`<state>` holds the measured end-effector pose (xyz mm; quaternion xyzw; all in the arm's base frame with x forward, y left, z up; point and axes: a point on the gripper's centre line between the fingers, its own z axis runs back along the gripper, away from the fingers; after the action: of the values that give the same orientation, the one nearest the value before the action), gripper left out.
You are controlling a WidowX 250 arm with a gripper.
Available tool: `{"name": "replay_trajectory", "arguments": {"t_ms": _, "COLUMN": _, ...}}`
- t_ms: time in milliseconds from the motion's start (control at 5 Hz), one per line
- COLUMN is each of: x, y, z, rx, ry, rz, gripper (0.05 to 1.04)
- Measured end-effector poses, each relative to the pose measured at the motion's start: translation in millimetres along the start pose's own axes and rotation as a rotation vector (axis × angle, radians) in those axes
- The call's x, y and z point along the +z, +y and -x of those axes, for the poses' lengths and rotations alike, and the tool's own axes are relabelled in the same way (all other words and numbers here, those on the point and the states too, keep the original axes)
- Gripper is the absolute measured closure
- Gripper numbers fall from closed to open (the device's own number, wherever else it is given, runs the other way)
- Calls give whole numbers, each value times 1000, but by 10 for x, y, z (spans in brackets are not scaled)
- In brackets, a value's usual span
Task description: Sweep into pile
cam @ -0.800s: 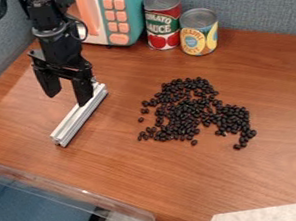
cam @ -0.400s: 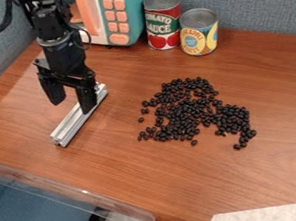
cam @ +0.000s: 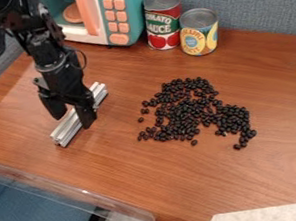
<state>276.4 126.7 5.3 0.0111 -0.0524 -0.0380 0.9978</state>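
The black gripper (cam: 73, 119) hangs at the left of the table, its fingers open and standing on either side of the silver metal bar (cam: 66, 132). The bar lies flat and slanted, from lower left to upper right, with its middle partly hidden by the gripper. Whether the fingers touch the bar, I cannot tell. To the right, black beans (cam: 184, 109) are spread in an irregular patch around the table's middle, with a few loose ones at its left and lower right edges.
A teal toy microwave (cam: 129, 14), a tomato sauce can (cam: 163, 20) and a shorter yellow-labelled can (cam: 199, 32) stand at the back. White tape (cam: 270, 216) lies along the front right. A clear plastic edge (cam: 66, 192) borders the table's lower left.
The gripper has moved lower over the bar, its arm reaching farther in from the upper left. The bar and beans have stayed in place.
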Motion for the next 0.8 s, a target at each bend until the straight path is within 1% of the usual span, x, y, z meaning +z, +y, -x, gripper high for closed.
{"name": "replay_trajectory", "arguments": {"t_ms": 200, "x": -5, "y": -8, "z": -51, "rx": 4, "ry": -20, "rz": -17, "gripper": 83}}
{"name": "replay_trajectory", "arguments": {"t_ms": 400, "x": 4, "y": -26, "z": -72, "rx": 2, "ry": -17, "rz": -19, "gripper": 83}}
{"name": "replay_trajectory", "arguments": {"t_ms": 600, "x": 4, "y": -22, "z": -124, "rx": -8, "ry": -15, "rz": -15, "gripper": 133}}
{"name": "replay_trajectory", "arguments": {"t_ms": 800, "x": -64, "y": -23, "z": -127, "rx": -5, "ry": 11, "rz": -2, "gripper": 384}}
